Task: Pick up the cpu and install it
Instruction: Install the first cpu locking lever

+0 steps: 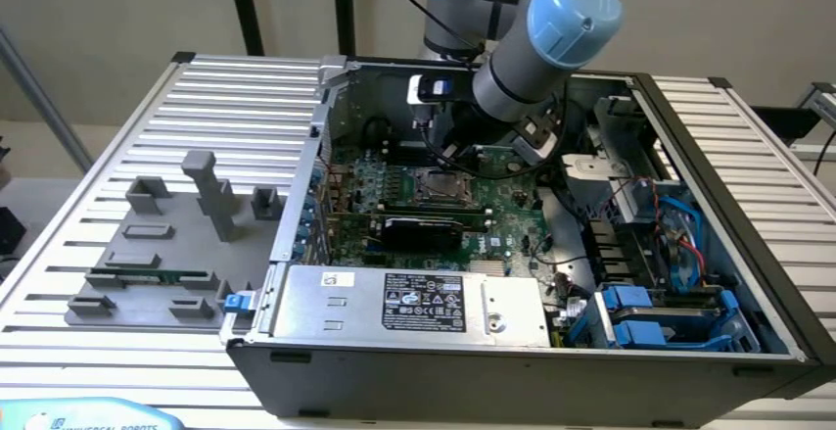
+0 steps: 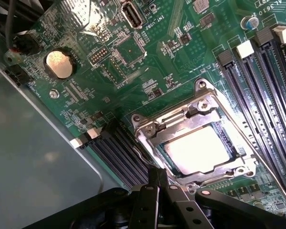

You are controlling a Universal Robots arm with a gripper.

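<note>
Wrist view, gripper (image 2: pixel 158 179) fingers sitting together, hovering at socket (image 2: pixel 195 143) edge, cpu (image 2: pixel 200 150) lying seated inside.

- The cpu (image 2: pixel 200 149) has a smooth, silvery metal top that throws back a bright glare.
- The socket frame (image 2: pixel 200 102) around it is polished bare metal with shiny screws.
- The motherboard (image 2: pixel 148 57) is green, slightly glossy, with fine printed lettering.
- The coin cell (image 2: pixel 58 64) looks like brushed, shiny metal.
- The gripper (image 2: pixel 159 183) is matt black.
- The computer case (image 1: pixel 523 371) is dull grey sheet metal.
- The fixture blocks (image 1: pixel 209 190) look like matt grey plastic.
- The table (image 1: pixel 105 185) is ribbed, pale metal.
</note>
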